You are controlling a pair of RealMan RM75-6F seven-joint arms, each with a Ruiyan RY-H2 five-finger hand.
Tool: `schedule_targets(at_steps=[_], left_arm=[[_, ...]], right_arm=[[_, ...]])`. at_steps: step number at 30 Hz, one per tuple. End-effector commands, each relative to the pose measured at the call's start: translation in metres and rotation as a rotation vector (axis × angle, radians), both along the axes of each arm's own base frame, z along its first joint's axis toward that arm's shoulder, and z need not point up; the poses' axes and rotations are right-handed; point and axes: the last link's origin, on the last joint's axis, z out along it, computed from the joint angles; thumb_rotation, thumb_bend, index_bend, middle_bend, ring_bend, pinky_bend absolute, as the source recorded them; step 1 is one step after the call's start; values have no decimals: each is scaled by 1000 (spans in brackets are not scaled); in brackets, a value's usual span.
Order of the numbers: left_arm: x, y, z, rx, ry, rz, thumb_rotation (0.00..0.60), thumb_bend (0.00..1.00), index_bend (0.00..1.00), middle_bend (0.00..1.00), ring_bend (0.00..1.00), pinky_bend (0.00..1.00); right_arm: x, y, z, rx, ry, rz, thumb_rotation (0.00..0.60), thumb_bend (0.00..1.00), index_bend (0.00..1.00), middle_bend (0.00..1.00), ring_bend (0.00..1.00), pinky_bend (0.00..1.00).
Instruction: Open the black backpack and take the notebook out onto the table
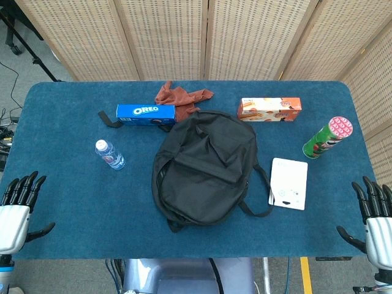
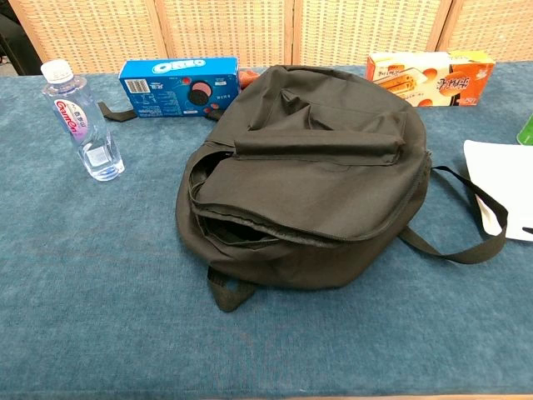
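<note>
The bench (image 1: 73,202), under blue cloth, fills the near edge of the chest view and carries everything. On its middle lies the black backpack (image 1: 205,165), flat, its main zip parted along the near edge so a dark slit shows in the chest view; what is inside cannot be made out. A strap loops out on its right side toward the notebook (image 1: 289,183), which lies white and closed on the cloth just beside the bag; the chest view cuts it off at the frame edge, and its small cover print is too small to read. Behind the bag sit a blue biscuit box (image 1: 146,112) marked OREO, an orange biscuit box (image 1: 269,109) with writing too small to read, and a crumpled brown cloth (image 1: 180,97) between them. At the right stands a green crisp tube (image 1: 326,138) with a pink lid. At the left stands a water bottle (image 2: 82,121), its label script not clearly legible. The left hand (image 1: 17,211) and right hand (image 1: 375,217) hover at the near corners, fingers spread, holding nothing
</note>
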Motion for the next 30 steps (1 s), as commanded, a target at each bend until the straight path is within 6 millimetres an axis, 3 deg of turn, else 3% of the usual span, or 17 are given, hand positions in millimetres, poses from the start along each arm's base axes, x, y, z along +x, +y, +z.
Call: schedule_targets(at_steps=[1, 9, 17, 19, 27, 30], left_arm=[[0, 0, 0, -1, -3, -2, 600, 64, 0, 0, 0, 0], [2, 1, -1, -1, -29, -10, 600, 68, 0, 0, 0, 0], [-1, 4, -5, -8, -16, 2, 600, 70, 0, 0, 0, 0], [-2, 5, -6, -3, -14, 10, 600, 71, 0, 0, 0, 0], [-6, 8, -4, 11, -13, 31, 600, 72, 0, 0, 0, 0], [-8, 10, -4, 8, -13, 40, 600, 75, 0, 0, 0, 0]], right_arm=[[1, 0, -3, 12, -2, 5, 600, 0, 0, 0, 0, 0], [21, -5, -32, 207, -18, 129, 600, 0, 3, 0, 0, 0], [76, -31, -64, 462, -61, 370, 600, 0, 15, 0, 0, 0], [98, -44, -78, 516, -19, 444, 600, 0, 27, 0, 0, 0], [149, -78, -120, 607, 57, 531, 600, 0, 110, 0, 0, 0], [159, -89, -133, 636, 62, 514, 600, 0, 124, 0, 0, 0]])
